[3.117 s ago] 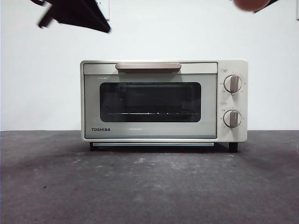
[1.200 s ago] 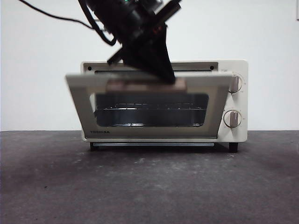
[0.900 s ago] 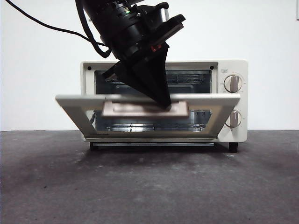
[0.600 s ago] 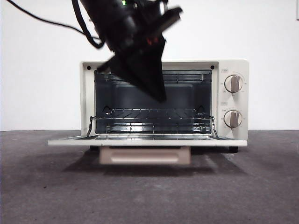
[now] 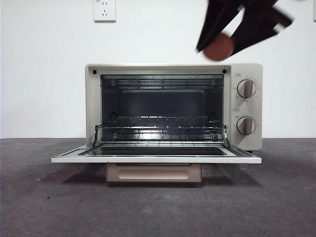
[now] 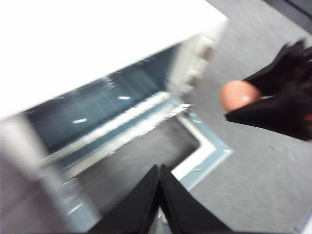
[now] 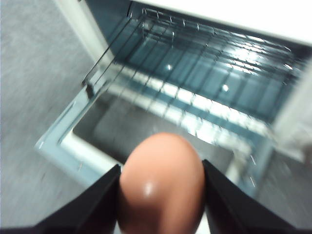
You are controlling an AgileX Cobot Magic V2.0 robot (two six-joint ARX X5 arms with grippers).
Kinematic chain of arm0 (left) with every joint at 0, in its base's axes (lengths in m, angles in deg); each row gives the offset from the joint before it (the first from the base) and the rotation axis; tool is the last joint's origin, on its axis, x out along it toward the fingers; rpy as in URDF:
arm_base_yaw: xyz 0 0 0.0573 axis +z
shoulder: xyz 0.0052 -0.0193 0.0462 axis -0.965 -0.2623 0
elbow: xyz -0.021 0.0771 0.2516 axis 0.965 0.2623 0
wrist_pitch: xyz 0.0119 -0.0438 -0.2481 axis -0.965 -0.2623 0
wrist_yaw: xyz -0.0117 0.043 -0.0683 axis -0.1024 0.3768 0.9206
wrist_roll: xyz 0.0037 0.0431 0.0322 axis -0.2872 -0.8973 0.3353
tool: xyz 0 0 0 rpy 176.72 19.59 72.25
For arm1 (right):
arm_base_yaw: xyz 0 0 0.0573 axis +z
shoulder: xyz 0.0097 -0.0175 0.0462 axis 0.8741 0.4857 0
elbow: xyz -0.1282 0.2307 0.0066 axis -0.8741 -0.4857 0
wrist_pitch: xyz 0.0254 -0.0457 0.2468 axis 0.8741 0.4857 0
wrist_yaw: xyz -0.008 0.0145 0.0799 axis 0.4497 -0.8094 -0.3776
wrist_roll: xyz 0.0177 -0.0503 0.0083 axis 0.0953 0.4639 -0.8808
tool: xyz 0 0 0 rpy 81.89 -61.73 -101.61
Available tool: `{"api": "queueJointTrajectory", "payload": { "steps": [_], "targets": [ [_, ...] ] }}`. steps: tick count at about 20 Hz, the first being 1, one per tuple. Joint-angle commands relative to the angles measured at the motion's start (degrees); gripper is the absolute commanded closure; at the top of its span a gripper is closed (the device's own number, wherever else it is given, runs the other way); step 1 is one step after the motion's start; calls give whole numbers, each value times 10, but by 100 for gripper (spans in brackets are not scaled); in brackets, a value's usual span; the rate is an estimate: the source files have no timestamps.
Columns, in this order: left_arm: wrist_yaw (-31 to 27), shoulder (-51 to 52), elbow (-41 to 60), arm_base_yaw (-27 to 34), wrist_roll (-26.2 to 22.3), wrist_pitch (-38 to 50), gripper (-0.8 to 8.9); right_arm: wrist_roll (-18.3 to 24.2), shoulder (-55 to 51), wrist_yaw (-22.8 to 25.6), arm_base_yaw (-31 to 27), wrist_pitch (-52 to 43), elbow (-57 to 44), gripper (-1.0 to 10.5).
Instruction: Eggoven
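Note:
The cream TOSHIBA oven (image 5: 94, 106) stands mid-table with its door (image 5: 156, 158) folded down flat and the wire rack (image 5: 160, 129) showing inside. My right gripper (image 5: 220, 45) hangs above the oven's upper right corner, shut on the reddish-brown egg (image 5: 219, 47). In the right wrist view the egg (image 7: 161, 183) sits between the jaws, above the open door (image 7: 73, 141) and rack (image 7: 195, 105). My left gripper (image 6: 160, 168) is shut and empty, hovering over the open door (image 6: 204, 156); its view also shows the egg (image 6: 240, 95) in the other gripper.
Two dials (image 5: 246, 89) sit on the oven's right panel. The tan handle (image 5: 153, 172) hangs under the lowered door. A wall socket (image 5: 104, 9) is on the white wall behind. Dark grey tabletop (image 5: 158, 212) stretches in front.
The oven door has swung from closed to fully down. The arm that pulled it has left the front view. The gripper with the egg has come down at the upper right.

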Motion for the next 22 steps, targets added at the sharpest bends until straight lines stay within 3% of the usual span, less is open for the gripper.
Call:
{"api": "queueJointTrajectory", "payload": {
  "steps": [1, 10, 22],
  "targets": [
    [33, 46, 36, 37, 3, -6, 807, -12, 54, -9, 3, -55, 10, 944],
    [118, 199, 179, 159, 16, -14, 807, -12, 169, -6, -8, -185, 10, 944],
    [139, 289, 206, 185, 31, -46, 807, -25, 252, -5, -42, -287, 12, 944]
  ]
}}
